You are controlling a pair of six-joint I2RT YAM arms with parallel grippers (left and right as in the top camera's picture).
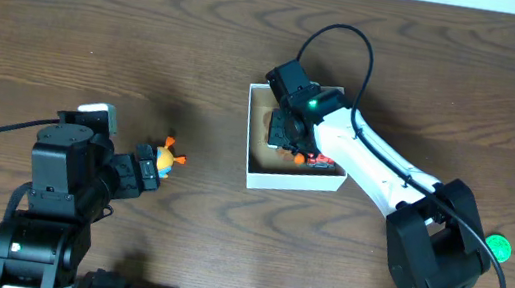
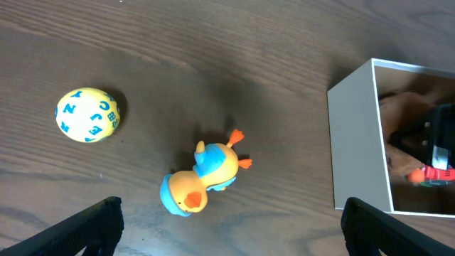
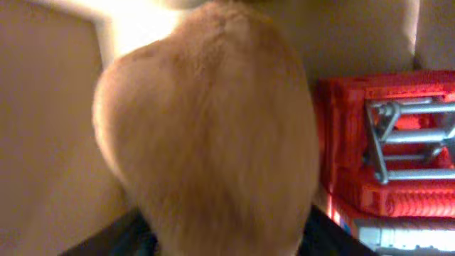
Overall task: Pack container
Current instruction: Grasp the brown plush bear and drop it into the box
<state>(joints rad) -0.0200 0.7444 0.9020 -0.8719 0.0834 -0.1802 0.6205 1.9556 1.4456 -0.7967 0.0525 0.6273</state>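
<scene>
The packing looks part-way through: some toys are in the box and three wait outside it. Nearest, at the lower left of the overhead view, the left arm sits folded low with its wrist angled toward the desk, a dark wooden top. The left fingers show at the two bottom corners of the left wrist view, spread wide and empty.

Just beyond them lies a small orange-and-yellow plastic duck toy with blue trim. Further off, at the left of that view, rests a yellow ball printed with blue letters, well apart from the duck.

The small square white cardboard container with a tan inside stands right of centre in the overhead view. The right arm stretches from the lower right up and to the left, its wrist bent down so that the right fingers are inside the container.

The right wrist view is filled by a tan fuzzy plush toy beside a red plastic toy. Whether these fingers grip the plush or have let it go cannot be told.

The next move probably calls for the right arm to lift clear of the box. The left fingers would then drop astride the duck's rounded body, which may slip when they close.
</scene>
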